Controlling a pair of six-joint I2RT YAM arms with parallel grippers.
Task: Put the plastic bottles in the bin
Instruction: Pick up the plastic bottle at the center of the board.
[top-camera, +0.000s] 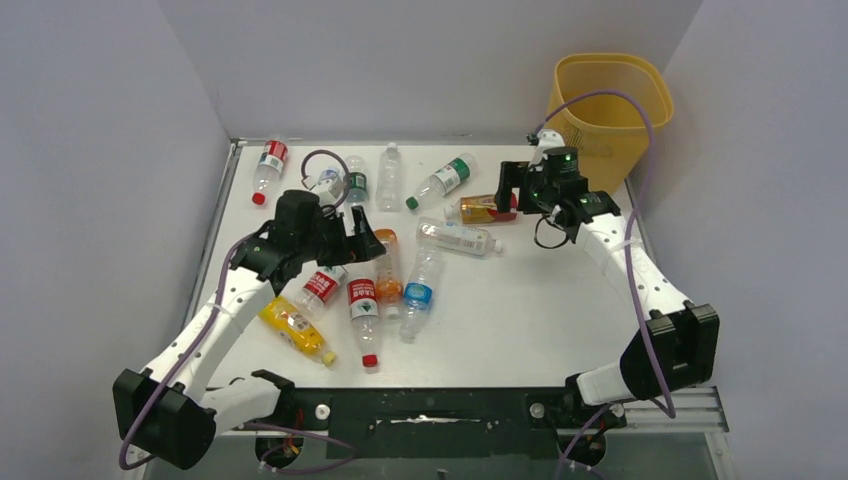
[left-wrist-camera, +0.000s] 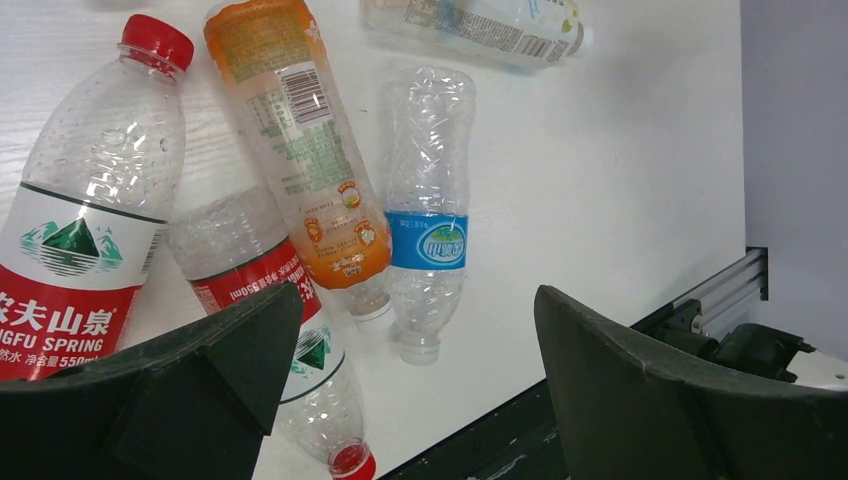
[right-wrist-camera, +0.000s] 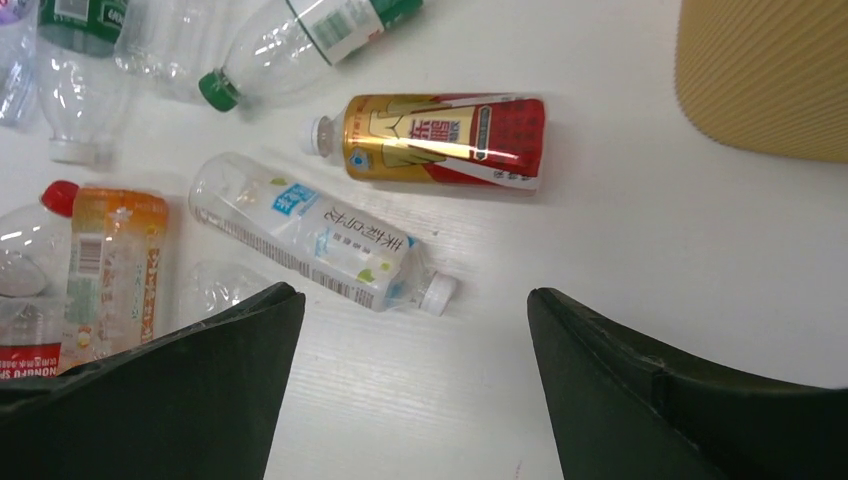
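Observation:
Plastic bottles lie scattered over the white table (top-camera: 540, 310). The yellow-orange bin (top-camera: 610, 105) stands at the far right corner, and its wall (right-wrist-camera: 765, 75) shows in the right wrist view. My left gripper (top-camera: 362, 238) hangs open over a cluster of bottles: an orange bottle (left-wrist-camera: 300, 140), a blue-label clear bottle (left-wrist-camera: 428, 200) and two red-label bottles (left-wrist-camera: 90, 220). Nothing is between its jaws (left-wrist-camera: 415, 330). My right gripper (top-camera: 508, 190) hovers open and empty (right-wrist-camera: 415, 320) near a gold-and-red bottle (right-wrist-camera: 440, 140) and a white-label bottle (right-wrist-camera: 320, 235).
A yellow bottle (top-camera: 295, 328) lies near the front left. A green-capped bottle (top-camera: 440, 182), a clear one (top-camera: 390, 175) and a red-label one (top-camera: 268, 168) lie along the back. Grey walls close in on three sides. The black front rail (top-camera: 430, 405) runs between the arm bases.

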